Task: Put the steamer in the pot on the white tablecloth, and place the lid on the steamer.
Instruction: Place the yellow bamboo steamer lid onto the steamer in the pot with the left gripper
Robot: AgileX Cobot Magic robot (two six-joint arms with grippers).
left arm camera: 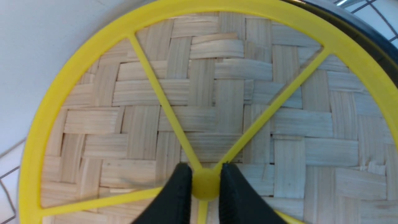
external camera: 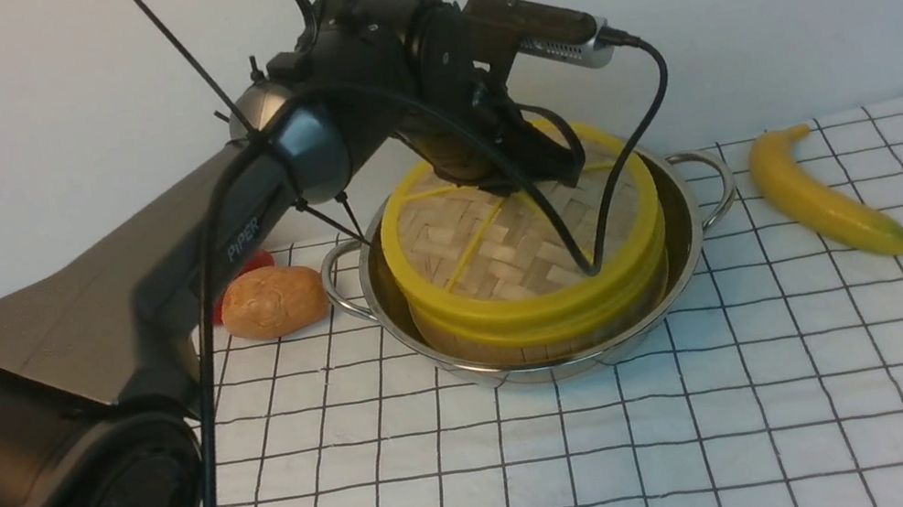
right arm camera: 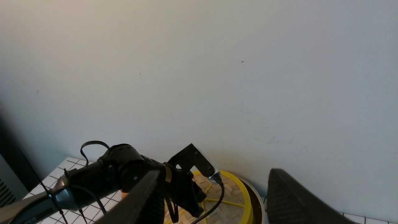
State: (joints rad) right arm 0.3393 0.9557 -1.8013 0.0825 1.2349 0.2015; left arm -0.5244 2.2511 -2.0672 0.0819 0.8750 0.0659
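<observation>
A: Where does the flat round woven-bamboo lid (external camera: 497,250) with the yellow rim and spokes lie?

B: It lies across the top of the round bamboo steamer (external camera: 478,353), whose wooden wall shows beneath the yellow band. I cannot tell whether the lid is fully seated. The steamer stands inside the wide, shiny stainless-steel pot (external camera: 693,225) with looped wire handles. The pot rests on the white tablecloth (external camera: 724,428) with its thin black grid.

A: And the arm over it?

B: The left arm reaches forward from the near left, and its wrist bends downward above the lid's middle. The left gripper (left arm camera: 205,170) points down at the lid. In the left wrist view, its two black fingers (left arm camera: 177,194) press either side of the yellow central hub where the spokes meet, so it is clamped on the lid there.

A: The other arm?

B: It does not show in the front view. The right wrist view shows the right gripper (right arm camera: 216,174) with its fingers spread wide and nothing between them. It faces the pale wall, well apart from the lid (right arm camera: 231,203).

A: What lies around the pot?

B: A brown potato (external camera: 272,301) sits just beside the pot's left handle, with something red (external camera: 258,260) behind it. A yellow banana (external camera: 823,199) lies near the right handle, not touching it.
</observation>
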